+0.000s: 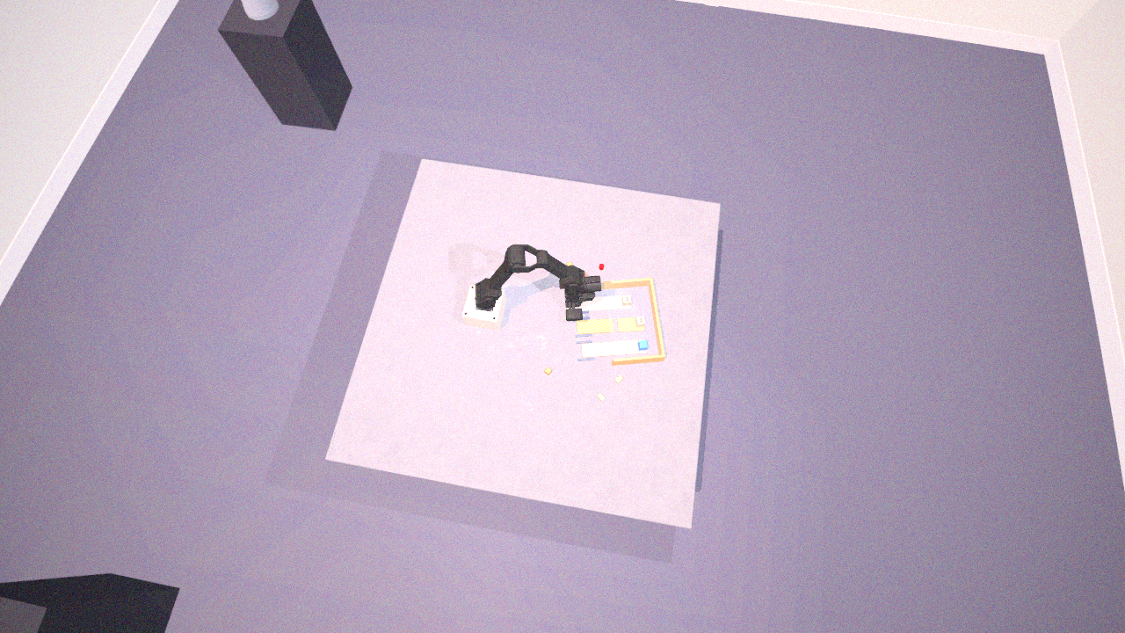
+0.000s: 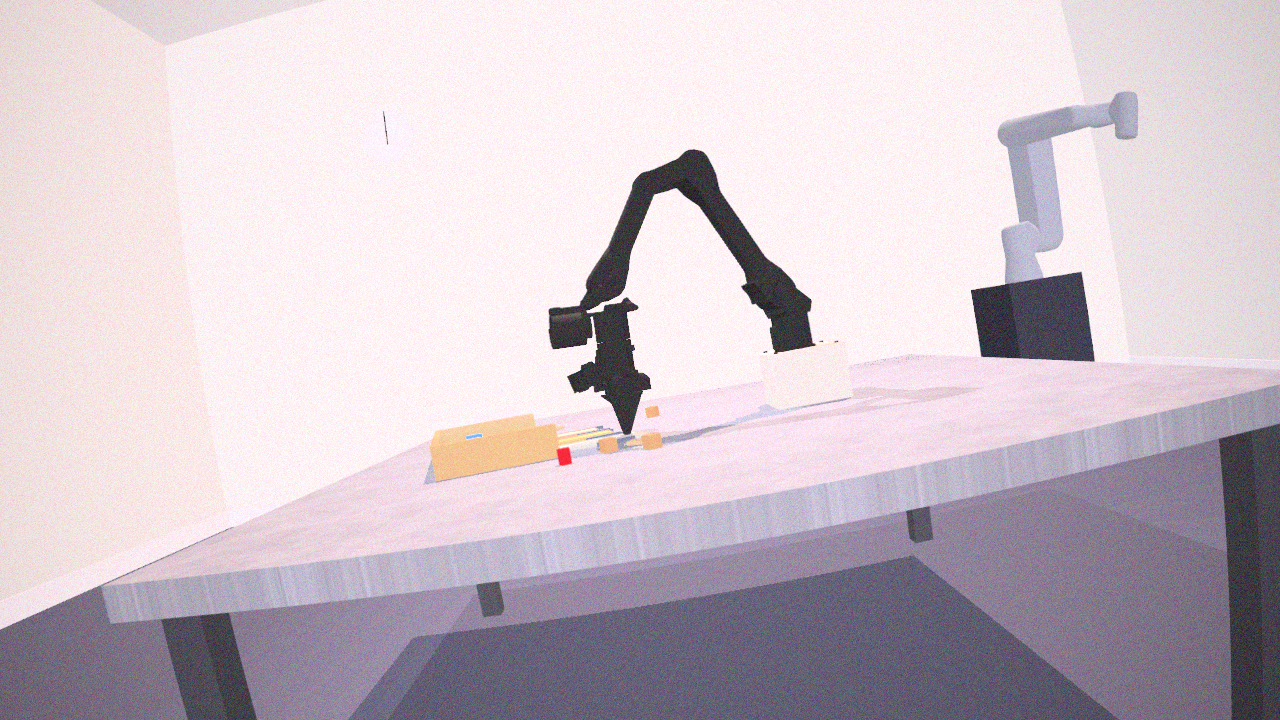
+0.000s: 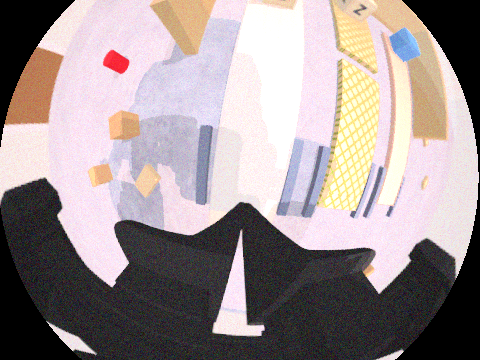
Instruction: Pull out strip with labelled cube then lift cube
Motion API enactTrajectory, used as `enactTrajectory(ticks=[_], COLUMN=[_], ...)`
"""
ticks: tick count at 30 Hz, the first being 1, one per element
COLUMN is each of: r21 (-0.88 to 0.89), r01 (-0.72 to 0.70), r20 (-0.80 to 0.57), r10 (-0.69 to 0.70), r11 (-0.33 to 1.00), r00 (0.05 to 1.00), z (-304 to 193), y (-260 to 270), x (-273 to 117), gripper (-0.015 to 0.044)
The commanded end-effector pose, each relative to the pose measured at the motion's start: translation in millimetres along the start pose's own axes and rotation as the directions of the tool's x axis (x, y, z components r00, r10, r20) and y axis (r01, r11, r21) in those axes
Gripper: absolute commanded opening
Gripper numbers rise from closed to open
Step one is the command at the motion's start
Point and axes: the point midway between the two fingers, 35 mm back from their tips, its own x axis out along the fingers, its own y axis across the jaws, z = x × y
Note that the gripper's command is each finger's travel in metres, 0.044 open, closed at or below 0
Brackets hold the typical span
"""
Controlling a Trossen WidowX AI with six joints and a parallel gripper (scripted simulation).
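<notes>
My gripper (image 1: 574, 314) (image 2: 629, 428) (image 3: 243, 207) is down at the table top, shut on the near end of a white strip (image 1: 607, 300) (image 3: 274, 87). This strip is in one piece and carries a tan cube at its far end. Beside it lies a yellow meshed strip (image 1: 595, 325) (image 3: 350, 134), broken in two, with a labelled tan cube (image 1: 641, 320) (image 3: 356, 3) on its far piece. A third pale strip (image 1: 609, 346) (image 3: 398, 134) carries a blue cube (image 1: 642, 345) (image 3: 404, 43). An orange frame (image 1: 659, 323) (image 2: 487, 447) (image 3: 187, 0) encloses the strips' far ends.
A small red block (image 1: 601, 266) (image 2: 563, 456) (image 3: 116, 62) lies beside the frame. Small tan cubes (image 1: 547, 369) (image 2: 650, 439) (image 3: 124, 124) are scattered on the table near the strips. The arm's white base (image 1: 481, 315) (image 2: 805, 374) stands behind. A grey arm on a dark pedestal (image 2: 1029, 317) stands off the table.
</notes>
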Motion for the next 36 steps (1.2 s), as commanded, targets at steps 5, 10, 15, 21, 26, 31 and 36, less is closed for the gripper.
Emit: enactTrajectory(ticks=[5, 10, 15, 21, 26, 31, 36], r21=[-0.001, -0.001, -0.001, -0.001, -0.001, -0.001, -0.001], r01=[0.001, 0.001, 0.001, 0.001, 0.001, 0.001, 0.002], r20=[-0.022, -0.023, -0.023, -0.024, -0.025, -0.025, -0.026], r10=[-0.001, -0.001, -0.001, -0.001, -0.001, -0.002, -0.002], r11=[1.0, 1.0, 1.0, 1.0, 1.0, 1.0, 1.0], r00=[1.0, 1.0, 1.0, 1.0, 1.0, 1.0, 1.0], z=[-19, -26, -33, -43, -51, -58, -66], y=[-1, -1, -1, -2, -2, -2, -2], x=[4, 4, 4, 4, 4, 3, 3], gripper=[0.0, 0.0, 0.0, 0.0, 0.0, 0.0, 0.0])
